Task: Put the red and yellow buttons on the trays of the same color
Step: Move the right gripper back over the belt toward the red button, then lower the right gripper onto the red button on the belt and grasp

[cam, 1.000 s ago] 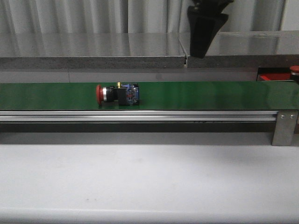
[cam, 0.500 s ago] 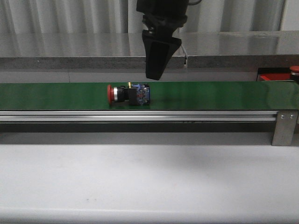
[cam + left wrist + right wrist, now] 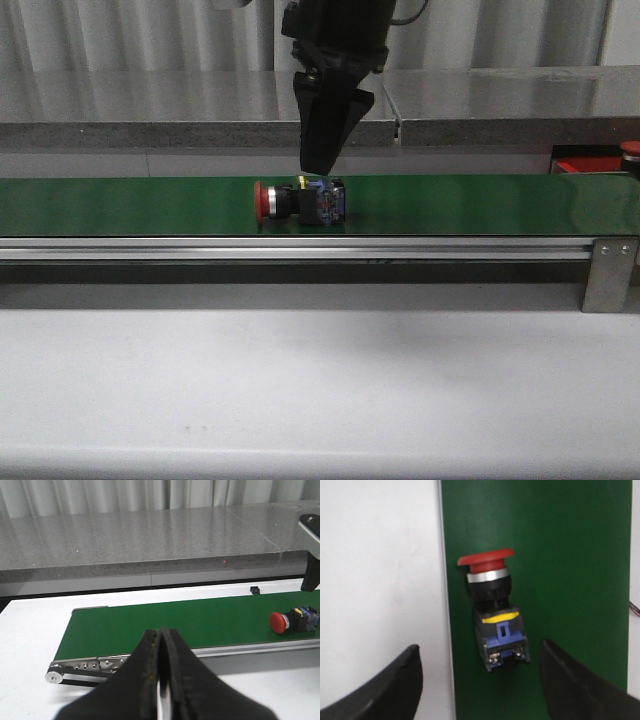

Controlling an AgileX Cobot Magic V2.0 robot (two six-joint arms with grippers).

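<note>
A red-capped button [image 3: 298, 201] with a black and blue body lies on its side on the green belt [image 3: 480, 205], cap pointing left. My right gripper [image 3: 318, 166] hangs just above its body, clear of it. In the right wrist view the button [image 3: 494, 611] lies between and ahead of the open fingers [image 3: 395, 690], nothing gripped. My left gripper [image 3: 160, 636] is shut and empty, in front of the belt's left end, and sees the button [image 3: 289, 621] far to the right. A red tray [image 3: 588, 165] peeks out behind the belt's right end.
A second red knob [image 3: 630, 150] stands by the red tray at the far right. A grey stone ledge [image 3: 200, 125] runs behind the belt. The belt's aluminium rail [image 3: 300, 247] and end bracket [image 3: 610, 272] face the white tabletop [image 3: 320, 390].
The button has ridden the belt to the right. My right gripper swung left from the upper right and now sits directly over the button.
</note>
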